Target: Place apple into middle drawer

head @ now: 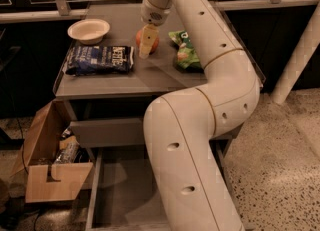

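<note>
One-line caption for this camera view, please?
Tool at the apple on the cabinet top, between a dark blue bag and a green bag; the middle drawer stands open below.

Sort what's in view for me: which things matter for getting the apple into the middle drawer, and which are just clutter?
For the job: apple on the cabinet top; gripper down at the apple; middle drawer, pulled open below.

Lying about: white bowl, blue chip bag and green bag on top; cardboard box on the floor.

claw [146,47]: far forward, pointing down | arm [200,125]: extended, elbow bent right
</note>
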Controlling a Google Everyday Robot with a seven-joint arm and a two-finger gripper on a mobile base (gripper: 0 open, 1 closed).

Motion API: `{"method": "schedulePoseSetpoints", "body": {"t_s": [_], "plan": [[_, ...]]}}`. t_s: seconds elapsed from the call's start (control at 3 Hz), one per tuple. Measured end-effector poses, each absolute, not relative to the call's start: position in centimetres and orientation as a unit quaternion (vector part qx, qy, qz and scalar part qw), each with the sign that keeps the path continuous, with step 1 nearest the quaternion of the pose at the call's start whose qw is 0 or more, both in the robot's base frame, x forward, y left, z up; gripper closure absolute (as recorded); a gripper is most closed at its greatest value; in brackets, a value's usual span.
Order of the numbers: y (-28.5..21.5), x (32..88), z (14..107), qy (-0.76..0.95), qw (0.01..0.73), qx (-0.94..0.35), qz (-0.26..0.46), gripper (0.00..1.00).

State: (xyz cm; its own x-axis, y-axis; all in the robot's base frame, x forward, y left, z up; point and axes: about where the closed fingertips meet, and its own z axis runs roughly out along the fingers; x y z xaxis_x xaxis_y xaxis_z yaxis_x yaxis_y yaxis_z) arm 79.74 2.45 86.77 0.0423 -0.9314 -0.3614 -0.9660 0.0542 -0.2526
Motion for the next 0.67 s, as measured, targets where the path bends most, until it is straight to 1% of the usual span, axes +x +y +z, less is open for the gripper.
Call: {"method": "schedulePoseSetpoints", "body": {"t_s": [0.33,0.67], "plan": [[2.45,79.74,86.77,0.691,0.223,-0.687,0.039,0.24],[2.45,79.74,86.77,0.691,0.223,-0.687,0.039,0.47]]}}
